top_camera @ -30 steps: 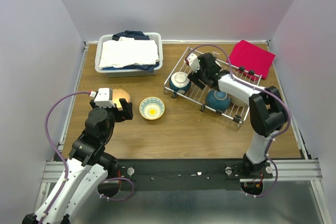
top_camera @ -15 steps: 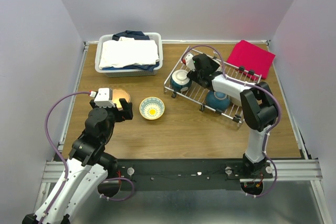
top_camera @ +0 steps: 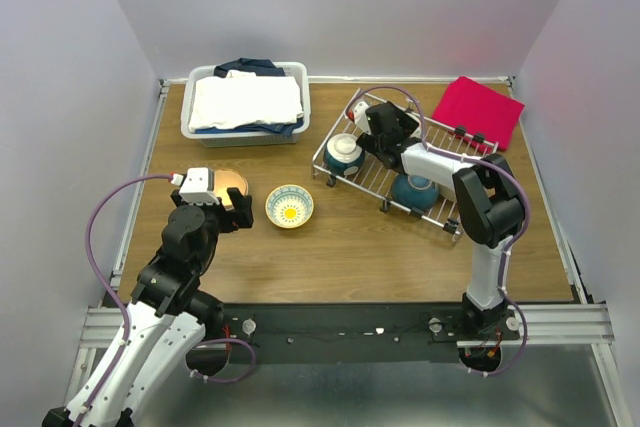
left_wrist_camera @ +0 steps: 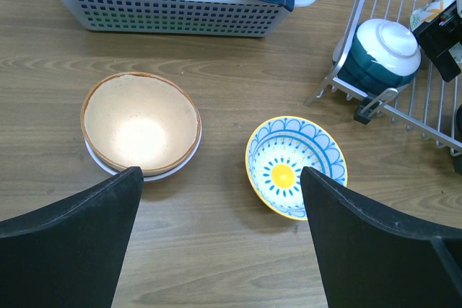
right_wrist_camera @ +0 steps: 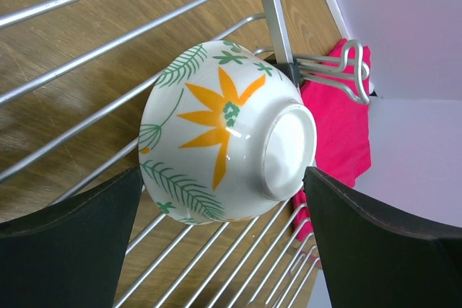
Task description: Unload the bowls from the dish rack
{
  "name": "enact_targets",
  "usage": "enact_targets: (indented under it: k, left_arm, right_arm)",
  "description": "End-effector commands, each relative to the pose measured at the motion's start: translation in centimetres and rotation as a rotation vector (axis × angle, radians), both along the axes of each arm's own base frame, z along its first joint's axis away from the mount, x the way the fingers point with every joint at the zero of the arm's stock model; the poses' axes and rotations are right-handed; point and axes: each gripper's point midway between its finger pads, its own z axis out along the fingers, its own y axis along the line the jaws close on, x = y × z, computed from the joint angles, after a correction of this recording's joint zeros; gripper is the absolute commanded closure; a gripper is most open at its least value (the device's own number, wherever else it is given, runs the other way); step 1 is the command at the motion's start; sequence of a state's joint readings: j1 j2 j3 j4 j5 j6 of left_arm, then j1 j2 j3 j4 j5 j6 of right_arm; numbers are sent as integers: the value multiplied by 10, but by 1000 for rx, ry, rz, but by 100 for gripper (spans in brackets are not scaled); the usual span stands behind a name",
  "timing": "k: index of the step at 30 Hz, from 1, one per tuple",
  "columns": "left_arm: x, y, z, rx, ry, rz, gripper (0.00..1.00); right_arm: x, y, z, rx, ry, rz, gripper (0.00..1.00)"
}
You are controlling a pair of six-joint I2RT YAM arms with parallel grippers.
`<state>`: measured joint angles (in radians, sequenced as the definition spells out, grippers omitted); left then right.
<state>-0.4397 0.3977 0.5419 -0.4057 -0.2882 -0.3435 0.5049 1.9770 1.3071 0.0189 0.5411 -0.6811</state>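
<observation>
Top external: two teal bowls (top_camera: 342,155) (top_camera: 414,190) in dish rack (top_camera: 372,179); one floral bowl (right_wrist_camera: 216,135); left claw (left_wrist_camera: 220,178), right claw (right_wrist_camera: 222,171) spread.

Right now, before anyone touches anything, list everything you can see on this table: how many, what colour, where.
teal bowls: 2, teal, upside down in the rack, one at its near-left corner, the other near its right end
floral bowl: 1, white with orange and green, tipped on the rack wires
patterned bowl: 1, blue and yellow, upright on the table
tan bowl: 1, tan inside, left of the patterned bowl, a white rim under it
dish rack: 1, silver, right half
basket: 1, white, far left
folded cloth: white and dark blue, in the basket
red cloth: 1, far right
table: 1, wood
left gripper: open, above the table bowls
right gripper: open, either side of the floral bowl
</observation>
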Motion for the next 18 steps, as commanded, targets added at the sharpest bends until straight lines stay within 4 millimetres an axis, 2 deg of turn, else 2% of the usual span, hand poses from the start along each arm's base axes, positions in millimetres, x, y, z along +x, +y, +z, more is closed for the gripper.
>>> enact_targets:
  k: [1, 8, 12, 14, 15, 18]
  left_arm:
    - [1, 2, 0, 7, -9, 5, 1]
    - [1, 1, 1, 6, -10, 2, 1]
    - [1, 2, 2, 4, -16, 5, 1]
    - [1, 2, 2, 2, -16, 5, 1]
    - [1, 2, 2, 5, -15, 6, 1]
    - [1, 2, 2, 5, -15, 6, 1]
  right_arm:
    - [-22, 9, -60, -41, 165, 78, 0]
    - [-21, 13, -65, 38, 181, 55, 0]
    - [-20, 5, -66, 2, 162, 33, 1]
    - [-20, -3, -61, -28, 139, 3, 2]
    - [-15, -2, -52, -15, 100, -4, 3]
    - [-12, -6, -40, -28, 67, -21, 9]
